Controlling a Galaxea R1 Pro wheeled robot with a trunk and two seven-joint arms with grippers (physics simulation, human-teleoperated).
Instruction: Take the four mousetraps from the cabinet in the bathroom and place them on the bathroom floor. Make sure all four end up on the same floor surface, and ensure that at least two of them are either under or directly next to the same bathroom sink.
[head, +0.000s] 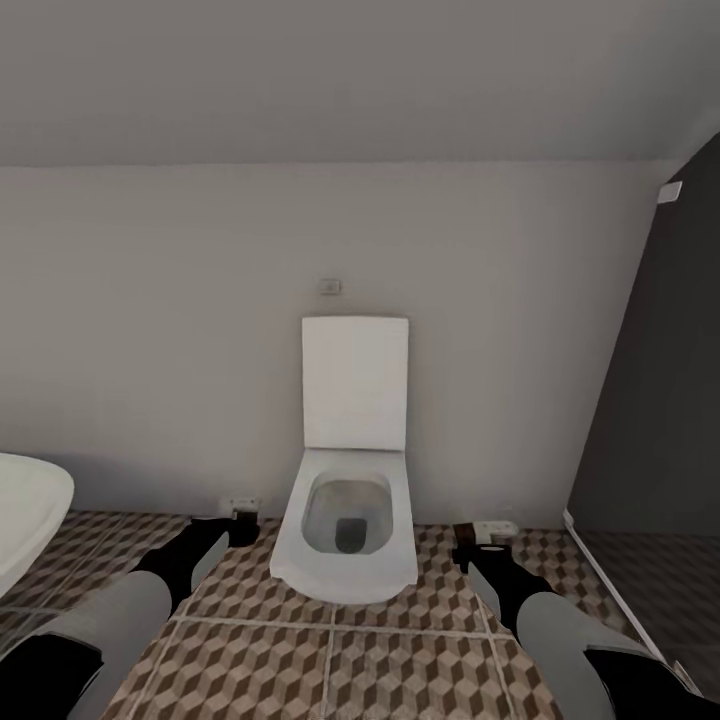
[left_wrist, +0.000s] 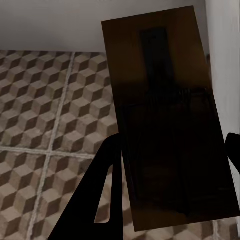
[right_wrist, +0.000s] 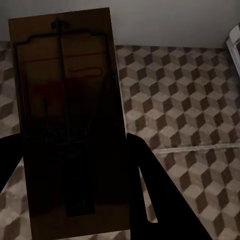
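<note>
Either side of the white square toilet (head: 350, 520), each black gripper, left (head: 240, 527) and right (head: 468, 545), clamps a flat dark-brown mousetrap (left_wrist: 167, 120) (right_wrist: 70, 130), long axis along the fingers, above cube-patterned floor tiles (head: 330, 670).

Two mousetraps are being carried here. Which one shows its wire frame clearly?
The mousetrap in the right gripper: its wire bar and loop stand out on the brown board. The mousetrap in the left gripper looks darker, wires faint.

A white square toilet (head: 348, 530) stands against a pale grey wall (head: 150, 330), its lid (head: 355, 382) raised upright. A small plate (head: 329, 287) sits on the wall above the lid. A dark panel (head: 665, 380) rises at the right, and a white rounded washbasin's edge (head: 25, 510) shows at the left.
</note>
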